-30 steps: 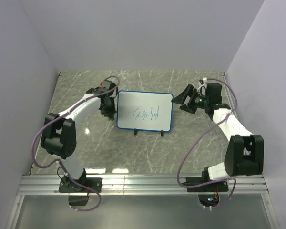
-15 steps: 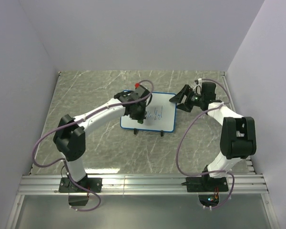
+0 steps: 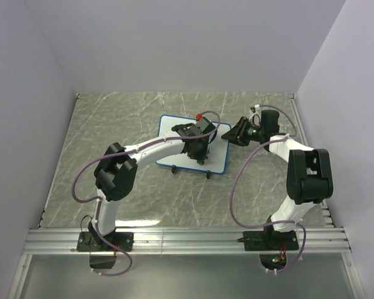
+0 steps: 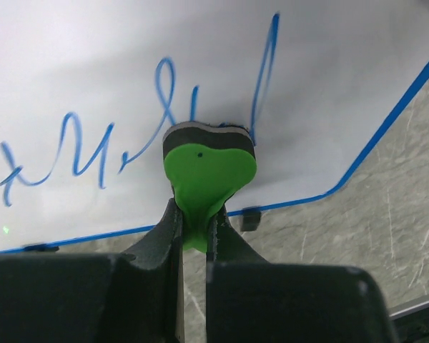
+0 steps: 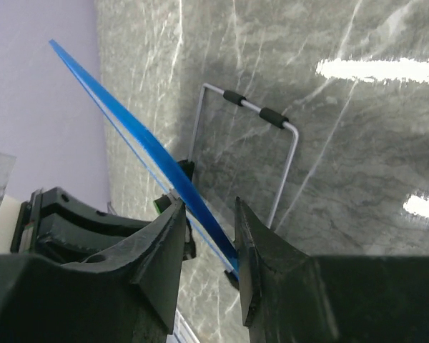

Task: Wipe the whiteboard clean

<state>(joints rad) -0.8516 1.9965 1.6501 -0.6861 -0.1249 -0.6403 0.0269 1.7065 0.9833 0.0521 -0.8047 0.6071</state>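
The whiteboard point(image 3: 174, 134), white with a thin blue frame, stands skewed on the table's far middle. My left gripper point(image 3: 199, 156) reaches over its right half, shut on a green eraser point(image 4: 207, 168) whose dark pad presses on the board point(image 4: 329, 78), at the right end of the blue writing point(image 4: 93, 150). My right gripper point(image 3: 232, 132) is at the board's right edge. In the right wrist view that blue edge point(image 5: 129, 121) runs edge-on between the fingers point(image 5: 168, 236) and touches both. The board's wire back stand point(image 5: 282, 168) shows behind it.
The grey marble table point(image 3: 112, 124) is boxed in by pale walls at the left point(image 3: 25, 124), back and right point(image 3: 349, 93). An aluminium rail point(image 3: 187, 240) carrying both arm bases runs along the near edge. Cables loop beside each arm.
My left arm swept the eraser rightward across the board, from its left edge to the right half. The board shifted and turned. My right gripper's jaws narrowed onto the board's right edge.
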